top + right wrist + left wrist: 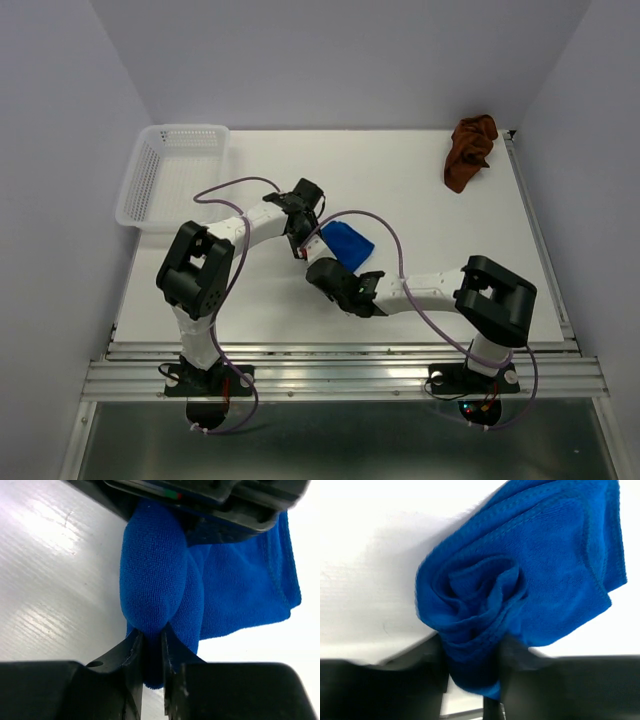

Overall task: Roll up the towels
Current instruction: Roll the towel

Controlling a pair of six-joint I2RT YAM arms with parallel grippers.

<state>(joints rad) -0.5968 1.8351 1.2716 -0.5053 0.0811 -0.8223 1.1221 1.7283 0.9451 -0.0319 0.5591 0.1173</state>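
Observation:
The blue towel (pixel 348 243) lies mid-table, bunched into a loose roll with its coiled end (pixel 485 595) facing the left wrist camera. My left gripper (pixel 301 238) comes at it from the left. In the left wrist view the left gripper (pixel 472 677) has a thick end of the roll loose between its opening dark fingers (pixel 432 675). My right gripper (pixel 338 276) reaches in from the right. The right gripper (pixel 152 639) pinches a narrow fold of the blue towel (pixel 155 575). The rust-brown towel (pixel 470 150) lies crumpled at the far right, apart from both grippers.
A white perforated basket (pixel 168 180) stands at the far left corner of the white table (pixel 420 210). The left gripper's body (pixel 210 500) sits close above the right gripper's fingers. Walls close in on three sides, and a metal rail (pixel 350 375) runs along the near edge.

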